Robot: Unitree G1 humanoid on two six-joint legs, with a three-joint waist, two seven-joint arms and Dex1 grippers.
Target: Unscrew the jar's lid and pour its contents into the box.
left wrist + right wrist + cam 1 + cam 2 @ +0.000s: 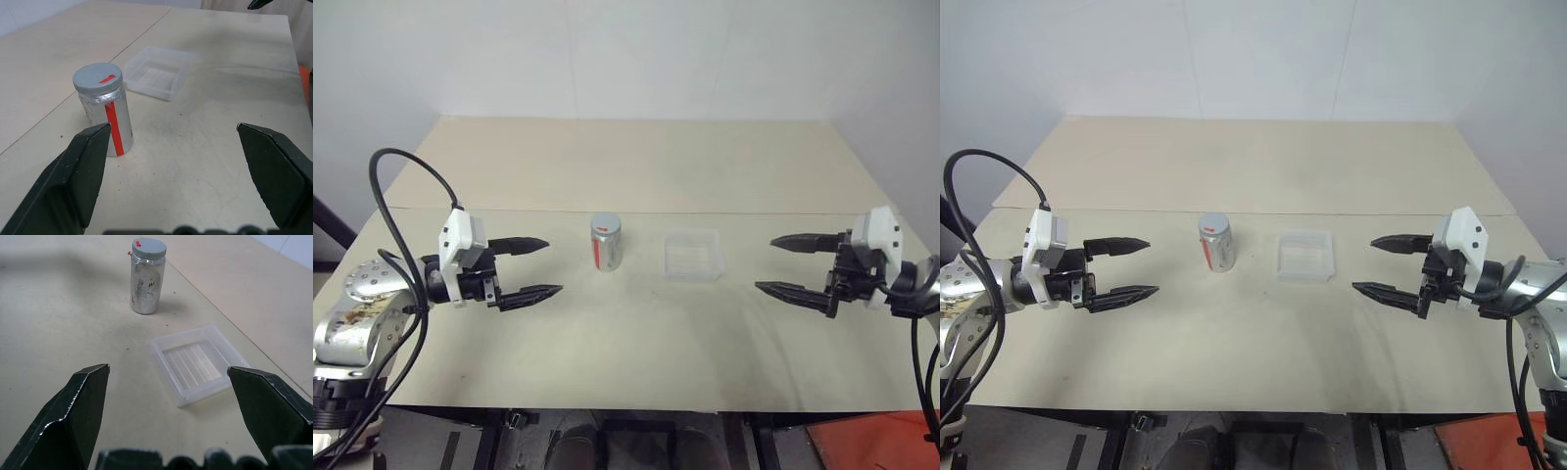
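The jar (606,244) stands upright near the middle of the table, a small clear cylinder with a red stripe on its label. Its silver-grey lid (606,227) sits on top. Dark bits cling inside its wall, seen in the right wrist view at the jar (146,281). The box (692,255), clear, shallow and empty, lies just right of the jar. My left gripper (540,266) hovers open to the left of the jar, pointing at it. My right gripper (781,263) hovers open to the right of the box, pointing inward. Neither touches anything.
The beige table (636,343) has a seam (705,211) running across behind the jar and box. A white wall rises beyond the far edge. An orange-red surface (871,441) shows below the table's front right corner.
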